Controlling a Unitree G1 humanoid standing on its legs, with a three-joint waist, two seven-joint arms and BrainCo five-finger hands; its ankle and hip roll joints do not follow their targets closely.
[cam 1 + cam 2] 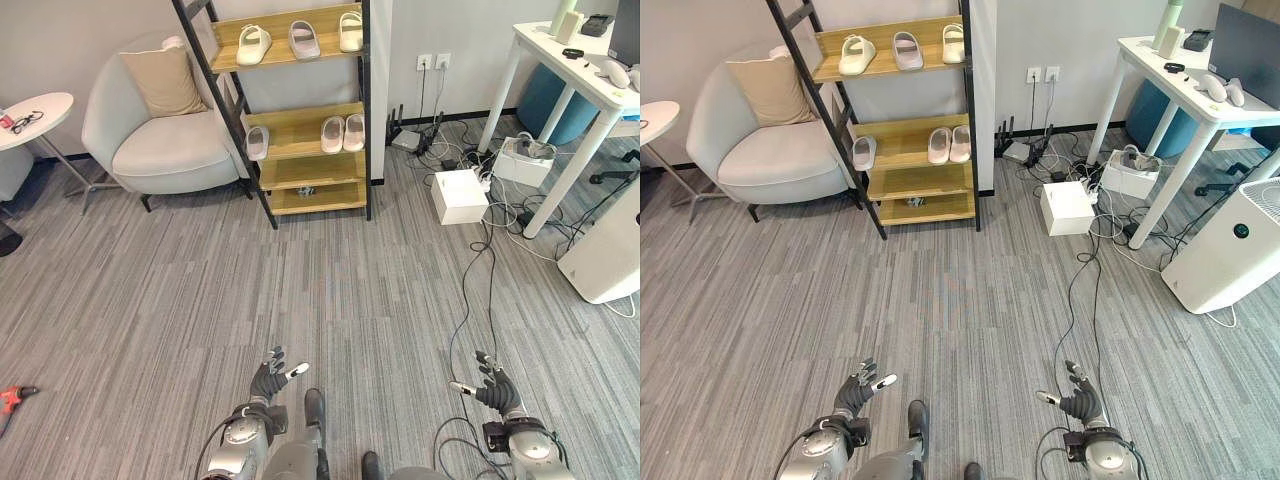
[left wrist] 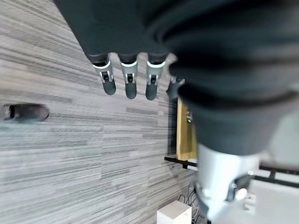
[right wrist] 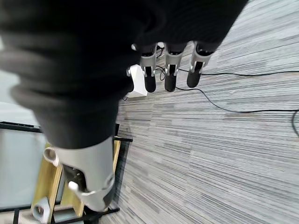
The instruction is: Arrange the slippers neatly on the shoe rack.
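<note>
A wooden shoe rack [image 1: 305, 165] with a black frame stands against the far wall. On its top shelf lie three pale slippers: one [image 1: 253, 45] at the left, one [image 1: 304, 39] in the middle, one [image 1: 350, 31] at the right. The middle shelf holds a pair of pinkish slippers [image 1: 343, 132] side by side and a single slipper [image 1: 257, 142] at its left end. My left hand [image 1: 270, 379] and right hand [image 1: 493, 387] hang low near the bottom of the eye views, far from the rack. Both are open, fingers straight, holding nothing.
A pale armchair [image 1: 160, 120] with a cushion stands left of the rack. A round side table [image 1: 35, 112] is at far left. At right are a white desk [image 1: 570, 80], a white box [image 1: 459, 195], tangled cables [image 1: 490, 230] and a white appliance [image 1: 615, 250]. A red tool [image 1: 14, 396] lies at lower left.
</note>
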